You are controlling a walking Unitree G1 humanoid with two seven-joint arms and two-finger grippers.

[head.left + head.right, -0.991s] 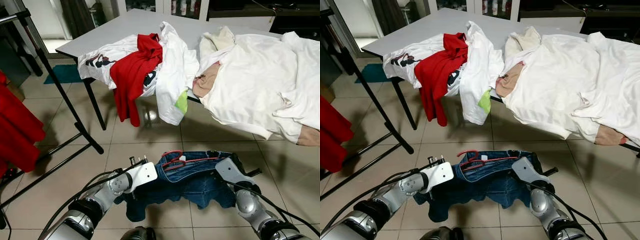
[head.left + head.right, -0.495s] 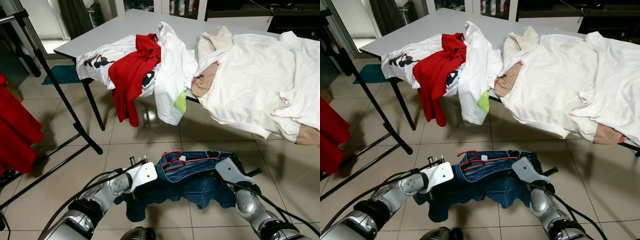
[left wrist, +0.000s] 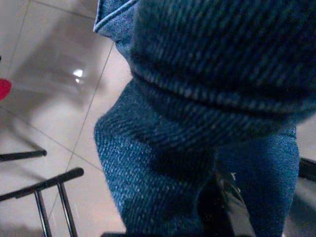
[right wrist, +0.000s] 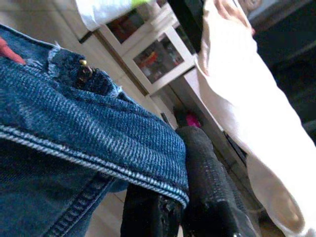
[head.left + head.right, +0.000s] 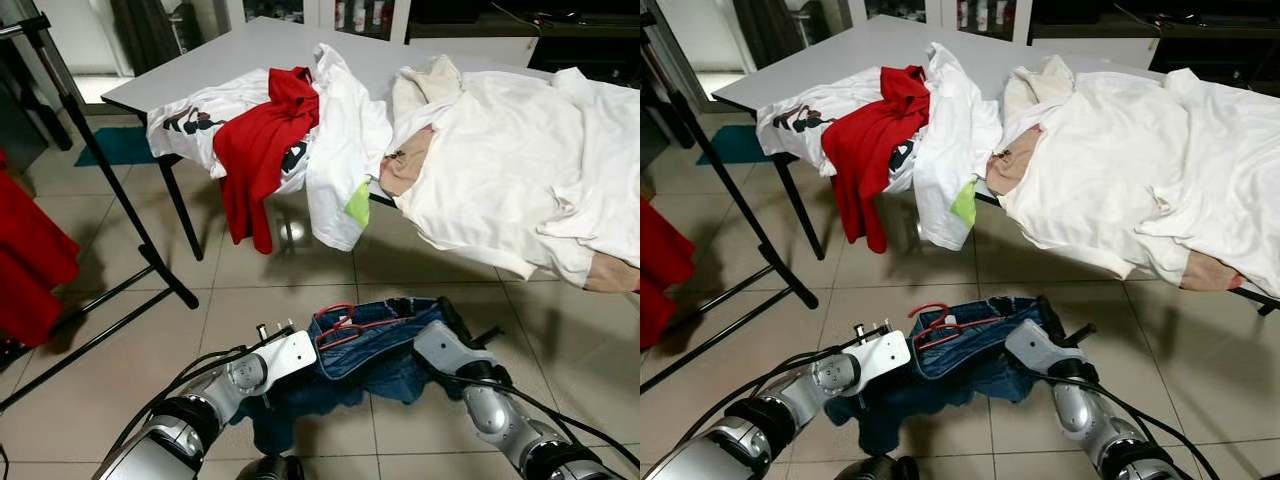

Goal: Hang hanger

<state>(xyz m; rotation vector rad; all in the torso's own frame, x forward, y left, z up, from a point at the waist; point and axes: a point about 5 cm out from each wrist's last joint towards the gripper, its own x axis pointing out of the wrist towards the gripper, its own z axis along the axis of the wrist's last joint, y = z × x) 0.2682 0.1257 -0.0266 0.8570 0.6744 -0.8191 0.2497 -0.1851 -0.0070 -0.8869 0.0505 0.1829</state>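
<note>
Blue denim jeans (image 5: 375,350) on red wire hanger (image 5: 345,328), lower centre. Right gripper (image 4: 182,197) fingers clamp waistband; left gripper (image 5: 310,350) fingers hold the jeans.

One jeans (image 5: 375,350), one red hanger (image 5: 338,325), one table (image 5: 250,45), one rack (image 5: 110,200)

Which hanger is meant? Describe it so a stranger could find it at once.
Start at the grey table piled with white and red clothes, then look down to the tiled floor before it. There the left gripper and right gripper hold blue jeans between them; the hanger is the thin red one lying in the waistband.
</note>
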